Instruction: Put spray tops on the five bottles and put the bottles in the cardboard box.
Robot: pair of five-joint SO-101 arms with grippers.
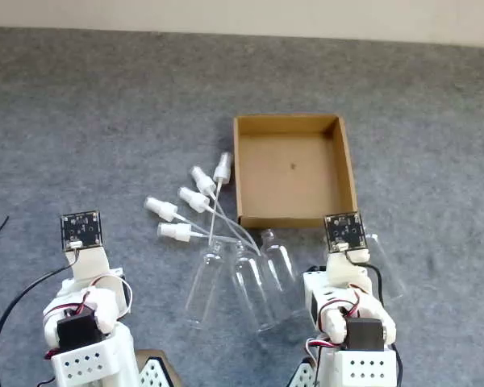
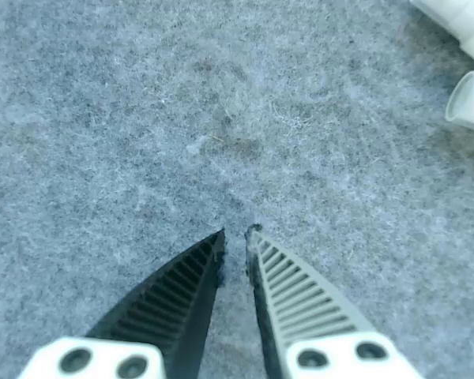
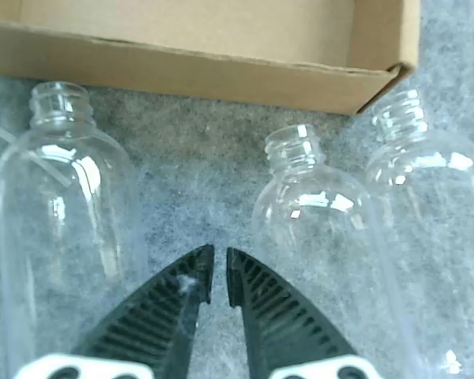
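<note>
Several clear, capless bottles lie on the grey carpet in front of the cardboard box (image 1: 290, 169): three side by side (image 1: 250, 282) between the arms, the others (image 1: 387, 270) beside the right arm. Several white spray tops (image 1: 194, 197) with thin tubes lie loose to the left of the box. My right gripper (image 3: 220, 254) is shut and holds nothing, low over the carpet between one bottle (image 3: 63, 205) and two others (image 3: 324, 229), facing the box's front wall (image 3: 221, 67). My left gripper (image 2: 235, 235) is slightly open over bare carpet, with two spray tops (image 2: 470, 103) off to one side.
The box is open-topped with nothing inside. Bare carpet stretches to the left of the spray tops and behind the box. A black cable (image 1: 8, 314) runs along the left arm's base.
</note>
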